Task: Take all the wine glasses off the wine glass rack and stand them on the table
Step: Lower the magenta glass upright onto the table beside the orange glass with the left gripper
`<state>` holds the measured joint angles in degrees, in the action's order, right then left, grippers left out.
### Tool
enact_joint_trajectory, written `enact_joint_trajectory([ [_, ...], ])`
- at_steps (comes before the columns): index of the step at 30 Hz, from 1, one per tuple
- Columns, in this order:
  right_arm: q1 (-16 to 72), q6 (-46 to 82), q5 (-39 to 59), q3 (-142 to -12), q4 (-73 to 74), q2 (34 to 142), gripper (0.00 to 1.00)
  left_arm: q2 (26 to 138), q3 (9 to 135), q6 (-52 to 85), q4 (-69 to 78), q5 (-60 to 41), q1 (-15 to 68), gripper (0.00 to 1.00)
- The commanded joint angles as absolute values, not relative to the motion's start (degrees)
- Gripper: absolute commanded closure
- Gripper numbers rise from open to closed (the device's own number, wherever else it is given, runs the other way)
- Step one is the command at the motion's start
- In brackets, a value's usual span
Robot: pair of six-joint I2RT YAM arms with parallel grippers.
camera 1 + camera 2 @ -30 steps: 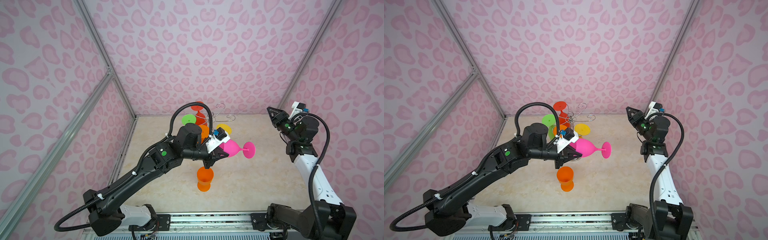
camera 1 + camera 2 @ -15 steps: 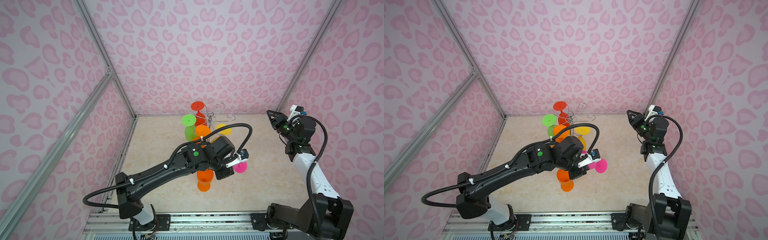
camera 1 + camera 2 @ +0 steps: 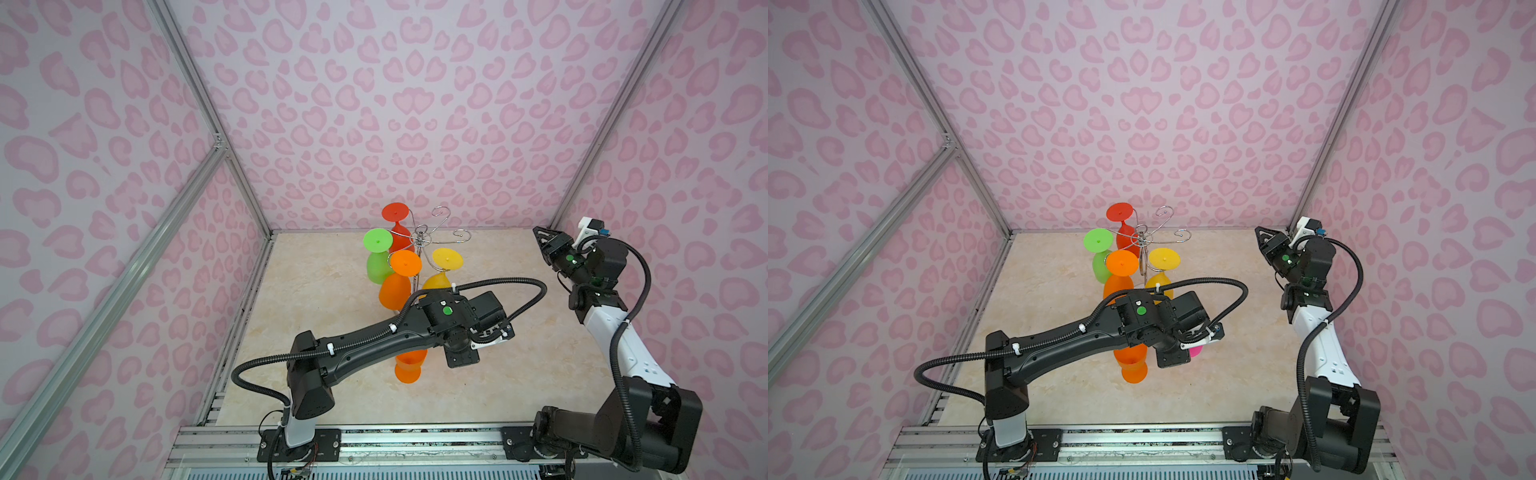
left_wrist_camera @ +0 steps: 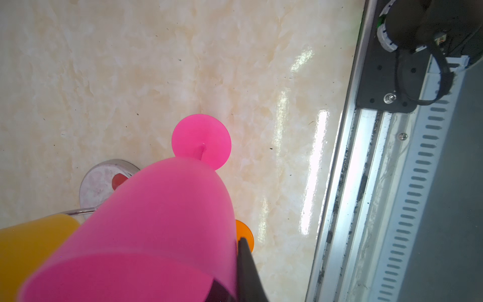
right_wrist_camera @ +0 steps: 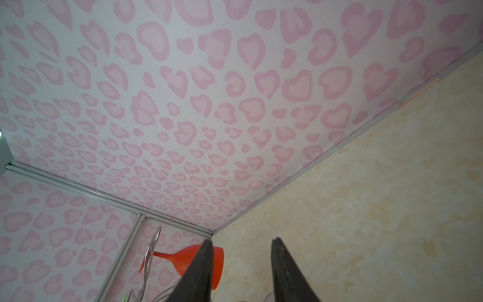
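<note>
The left gripper (image 3: 1185,353) is clamped on the bowl of the pink wine glass (image 4: 167,222). The glass is off the rack (image 3: 422,241) and points foot-down at the table (image 4: 130,65), near the rack's round base (image 4: 99,183) and just beside an orange glass (image 3: 409,368) standing under the arm; whether the foot touches the table cannot be told. Bare table runs from the pink foot to the front rail (image 4: 339,183), and the right gripper (image 5: 240,243) sits raised near the back right corner, jaws apart and empty, well apart from the rack.
</note>
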<state>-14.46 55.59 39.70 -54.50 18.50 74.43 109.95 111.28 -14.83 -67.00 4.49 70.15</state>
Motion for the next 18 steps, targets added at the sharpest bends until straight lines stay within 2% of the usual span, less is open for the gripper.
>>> enact_joint_trajectory([
  [1, -14.83, 55.97, 40.44, -53.84, 21.16, 74.86, 0.63, 112.12, 113.35, -15.05, -72.16, 6.18, 70.29, 0.98],
  [18, -15.65, 56.67, 40.95, -52.81, 22.3, 75.08, 0.63, 117.92, 115.83, -14.69, -76.55, 6.24, 70.49, 0.97],
])
